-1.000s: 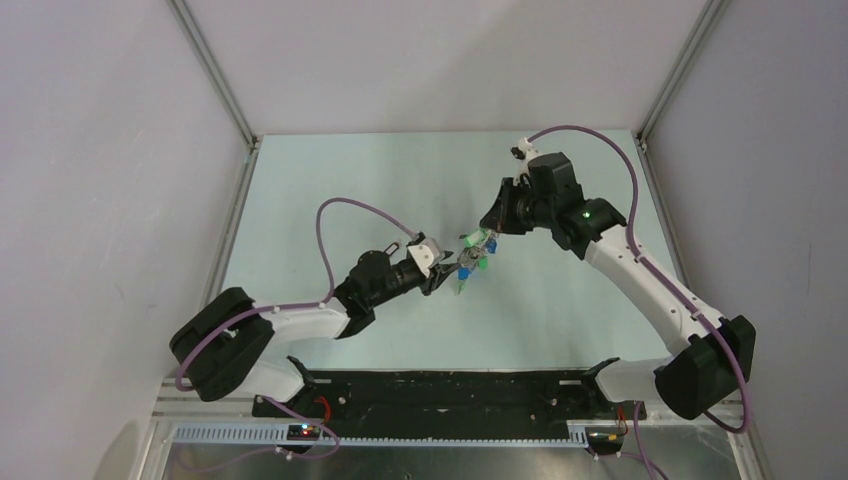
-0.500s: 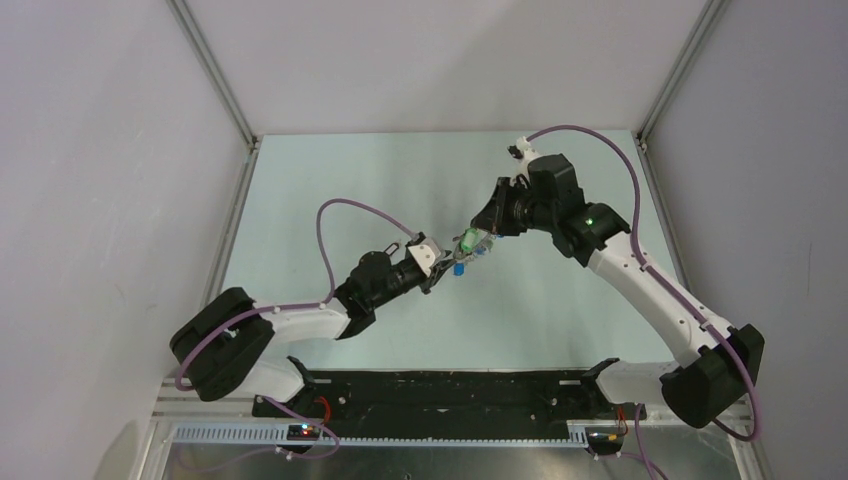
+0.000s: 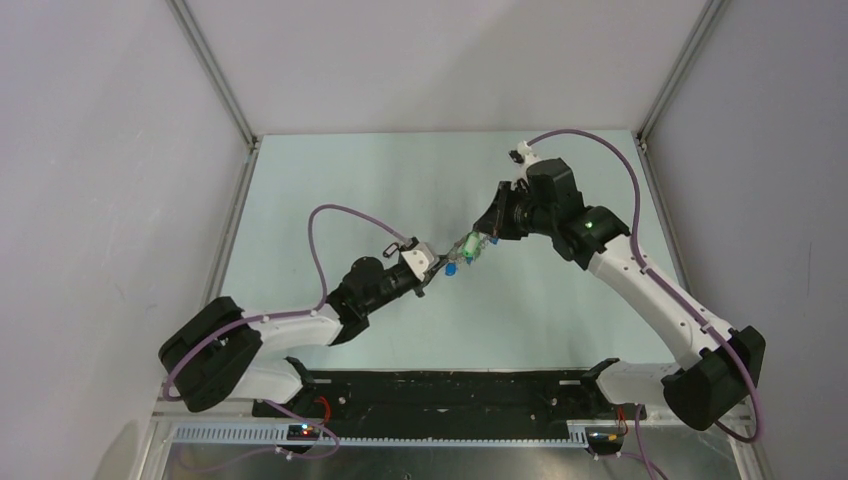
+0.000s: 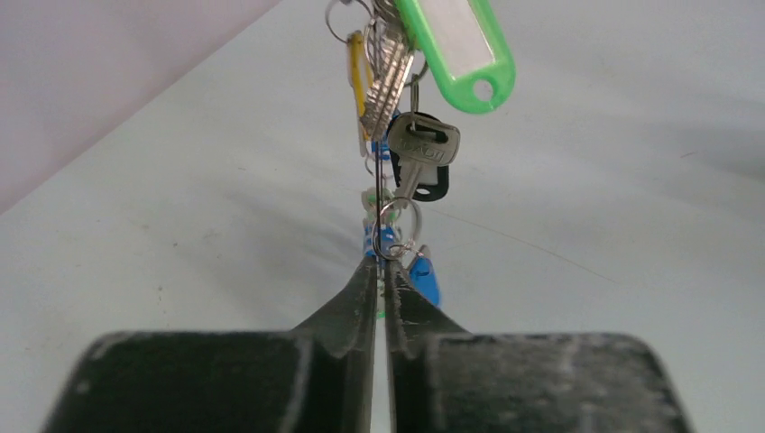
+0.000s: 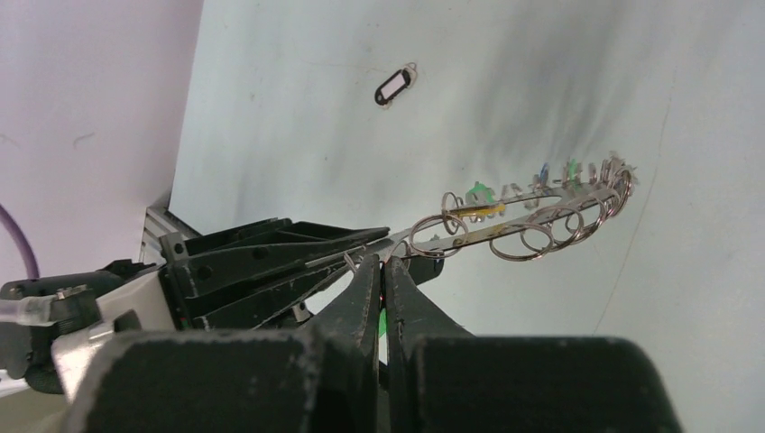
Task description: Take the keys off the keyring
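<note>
The keyring is a thin silver hoop seen edge-on, held in the air between both grippers. My left gripper is shut on its wire at the near end. The keys hang from it, with a green tag, a yellow head and a blue head. In the top view the bunch sits between the left gripper and the right gripper. My right gripper is shut with green plastic behind its fingers; the small split rings fan out beyond it.
A small black tag lies alone on the pale table beyond the bunch. The left gripper's black fingers cross just left of the right jaws. Grey walls close the table on the left, right and back.
The bunch has moved slightly up and left and drawn tighter between the grippers. The left arm has drawn back a little, and the right gripper has shifted a little left.
</note>
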